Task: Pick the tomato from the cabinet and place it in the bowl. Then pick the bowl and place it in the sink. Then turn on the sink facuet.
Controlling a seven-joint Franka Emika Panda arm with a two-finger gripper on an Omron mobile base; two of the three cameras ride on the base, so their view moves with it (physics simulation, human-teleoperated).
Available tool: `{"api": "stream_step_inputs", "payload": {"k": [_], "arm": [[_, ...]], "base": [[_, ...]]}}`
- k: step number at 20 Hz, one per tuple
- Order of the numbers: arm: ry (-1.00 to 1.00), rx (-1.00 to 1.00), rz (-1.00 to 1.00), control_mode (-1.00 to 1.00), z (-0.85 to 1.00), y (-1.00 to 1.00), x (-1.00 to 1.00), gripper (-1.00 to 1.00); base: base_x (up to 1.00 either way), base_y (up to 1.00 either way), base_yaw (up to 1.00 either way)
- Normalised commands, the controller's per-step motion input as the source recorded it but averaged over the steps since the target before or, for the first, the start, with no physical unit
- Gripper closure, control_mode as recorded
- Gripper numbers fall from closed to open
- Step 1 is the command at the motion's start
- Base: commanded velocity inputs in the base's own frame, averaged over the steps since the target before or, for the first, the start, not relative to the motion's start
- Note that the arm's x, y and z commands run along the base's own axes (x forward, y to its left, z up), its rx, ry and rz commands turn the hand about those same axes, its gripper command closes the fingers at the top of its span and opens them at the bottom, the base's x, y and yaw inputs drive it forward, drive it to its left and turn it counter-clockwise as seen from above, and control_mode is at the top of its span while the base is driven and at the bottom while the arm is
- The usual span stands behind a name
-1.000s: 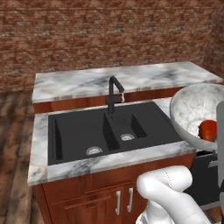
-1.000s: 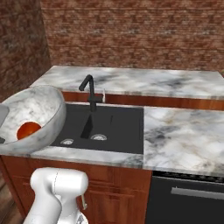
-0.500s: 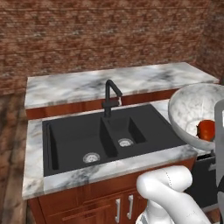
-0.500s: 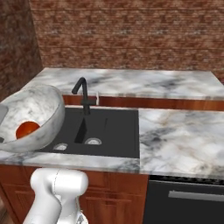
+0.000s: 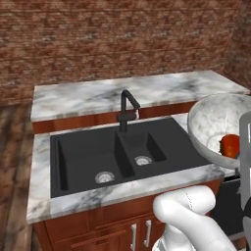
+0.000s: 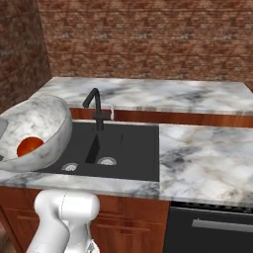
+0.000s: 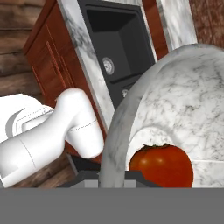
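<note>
step two in hand: my tool (image 7: 113, 175) is clamped on the rim of the bowl (image 5: 215, 127), tomato (image 5: 229, 145) inside. next: carry it left, lower into the sink (image 5: 122, 152).

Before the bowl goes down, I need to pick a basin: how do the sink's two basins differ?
The left basin is clearly wider and longer than the right basin. The left basin's drain sits nearer the front counter edge than the right basin's drain. The faucet stands behind the right basin, not the left. Both are black, rectangular and empty.
</note>
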Motion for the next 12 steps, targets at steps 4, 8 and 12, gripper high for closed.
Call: {"api": "stream_step_inputs", "payload": {"k": [4,8,12], "arm": [[0.0,0.0,0.0,1.0,0.0,0.0,0.0,1.0],[0.0,0.0,0.0,1.0,0.0,0.0,0.0,1.0],[0.0,0.0,0.0,1.0,0.0,0.0,0.0,1.0]], "base": [[0.34,-0.01,0.03],[0.57,0.0,0.0],[0.57,0.0,0.0]]}}
